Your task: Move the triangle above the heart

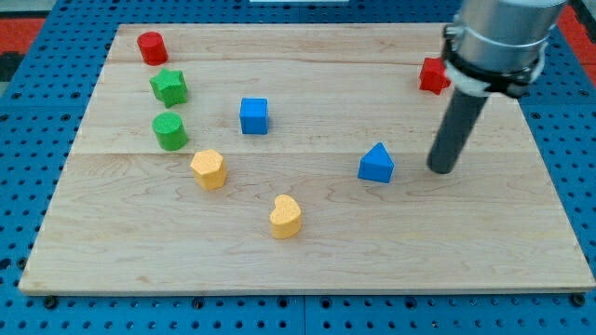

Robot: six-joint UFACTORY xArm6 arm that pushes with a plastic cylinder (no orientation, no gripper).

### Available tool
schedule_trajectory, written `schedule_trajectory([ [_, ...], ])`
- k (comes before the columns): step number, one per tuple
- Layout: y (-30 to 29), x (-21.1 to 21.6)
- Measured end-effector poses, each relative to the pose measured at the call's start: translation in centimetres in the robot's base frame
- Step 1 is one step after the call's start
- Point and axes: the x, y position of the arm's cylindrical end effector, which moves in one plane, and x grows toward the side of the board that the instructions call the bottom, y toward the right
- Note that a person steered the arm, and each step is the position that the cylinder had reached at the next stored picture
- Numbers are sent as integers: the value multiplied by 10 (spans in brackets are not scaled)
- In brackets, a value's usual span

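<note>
The blue triangle (376,163) lies right of the board's middle. The yellow heart (286,216) lies lower and to the view's left of it, near the bottom centre. My tip (442,169) rests on the board just to the view's right of the blue triangle, with a small gap between them. The dark rod rises from it to the arm at the view's top right.
A blue cube (253,115) sits left of centre. A yellow hexagon-like block (209,168) lies left of the heart. A green cylinder (170,131), a green star (169,87) and a red cylinder (152,46) stand at the left. A red star (432,75) is partly behind the rod.
</note>
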Motion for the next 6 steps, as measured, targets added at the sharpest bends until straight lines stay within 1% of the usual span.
schedule_trajectory([
  [1, -83, 10],
  [2, -140, -15],
  [3, -155, -19],
  [4, -184, 28],
  [5, -226, 39],
  [6, -284, 38],
])
